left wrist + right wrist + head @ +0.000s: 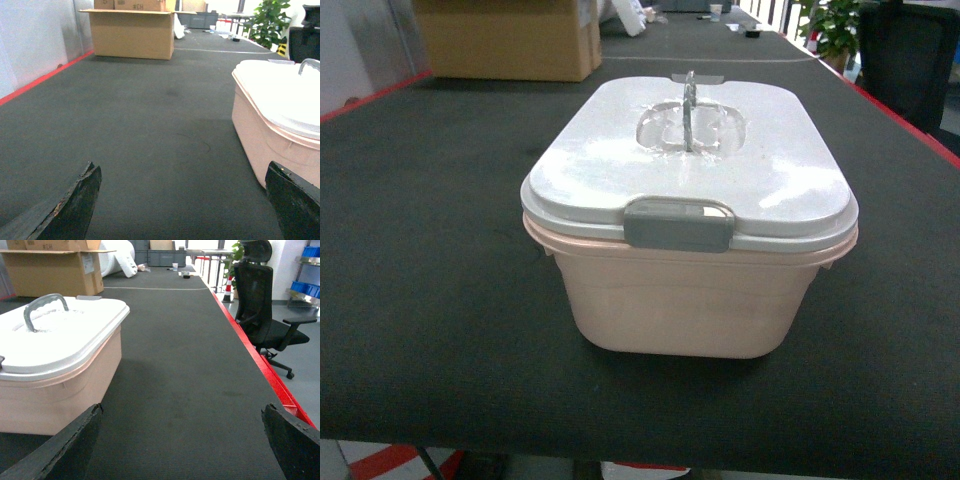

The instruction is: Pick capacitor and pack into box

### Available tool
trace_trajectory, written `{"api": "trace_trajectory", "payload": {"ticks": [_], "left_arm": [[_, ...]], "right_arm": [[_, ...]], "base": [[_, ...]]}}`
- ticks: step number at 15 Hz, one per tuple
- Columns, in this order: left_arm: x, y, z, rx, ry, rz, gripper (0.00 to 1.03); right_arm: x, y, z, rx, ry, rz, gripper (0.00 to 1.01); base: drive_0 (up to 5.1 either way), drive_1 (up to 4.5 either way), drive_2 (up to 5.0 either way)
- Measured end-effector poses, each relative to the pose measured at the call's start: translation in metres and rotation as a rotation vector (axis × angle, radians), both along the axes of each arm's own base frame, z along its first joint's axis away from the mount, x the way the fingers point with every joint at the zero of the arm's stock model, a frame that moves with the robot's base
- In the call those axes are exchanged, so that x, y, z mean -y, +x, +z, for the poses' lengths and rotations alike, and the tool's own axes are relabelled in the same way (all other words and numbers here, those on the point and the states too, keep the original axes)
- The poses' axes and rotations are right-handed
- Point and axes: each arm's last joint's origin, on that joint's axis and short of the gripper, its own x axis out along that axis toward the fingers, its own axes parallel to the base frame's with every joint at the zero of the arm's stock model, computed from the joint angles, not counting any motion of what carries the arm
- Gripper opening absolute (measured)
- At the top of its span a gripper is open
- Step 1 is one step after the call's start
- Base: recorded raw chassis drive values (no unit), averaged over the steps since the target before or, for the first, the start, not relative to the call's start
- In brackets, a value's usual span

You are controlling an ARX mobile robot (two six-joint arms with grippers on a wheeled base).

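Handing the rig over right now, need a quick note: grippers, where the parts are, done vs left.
Left gripper: open, empty, low over the dark mat left of the box.
Right gripper: open, empty, low over the mat right of the box.
Box: pink tub at mid table, lid on, front latch down, handle upright.
Capacitor: not visible in any view; whether it is already inside the closed box cannot be told.
Done: nothing can be confirmed from these views.
Left: locate the capacitor; if it is not packed, unlatch and lift the lid, pick it, place it in, reclose.
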Motion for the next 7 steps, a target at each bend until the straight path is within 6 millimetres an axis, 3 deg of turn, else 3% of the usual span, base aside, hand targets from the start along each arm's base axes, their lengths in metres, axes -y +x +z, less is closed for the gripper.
{"api": "trace_trajectory", "payload": {"ticks": [7], "left_arm": [[0.0000,0.0000,0.0000,0.000,0.000,0.000,0.98]], "right_arm": [[0.0000,0.0000,0.0000,0.000,0.000,0.000,0.98]], "base": [[0.0,0.00,0.0]]}}
